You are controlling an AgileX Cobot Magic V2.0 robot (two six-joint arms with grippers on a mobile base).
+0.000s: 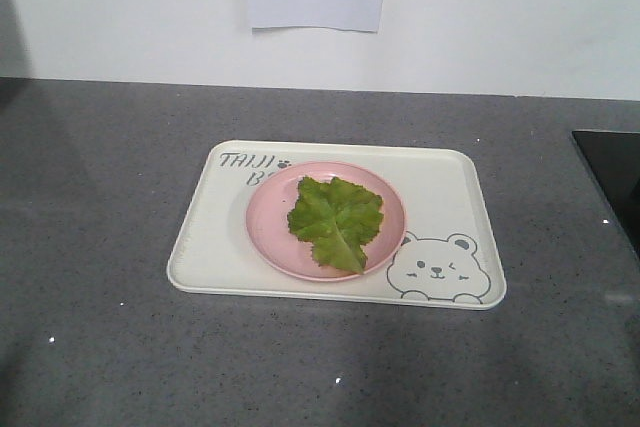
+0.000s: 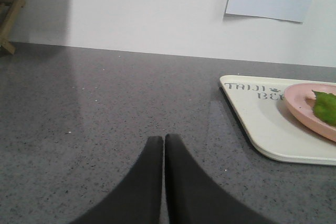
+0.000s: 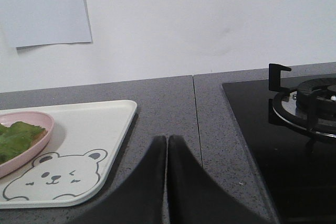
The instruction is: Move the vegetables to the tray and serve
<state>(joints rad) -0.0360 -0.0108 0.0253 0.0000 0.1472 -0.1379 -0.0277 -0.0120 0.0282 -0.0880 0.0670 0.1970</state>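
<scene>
Vegetables lie on the plate mid-tray; both pincers pressed together, flanking its edges.

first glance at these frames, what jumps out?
The green lettuce leaf, lying on a round pink plate in the middle of the cream bear tray on the grey counter. Both pincers, left and right, sit shut and empty, low beside the tray.
</scene>
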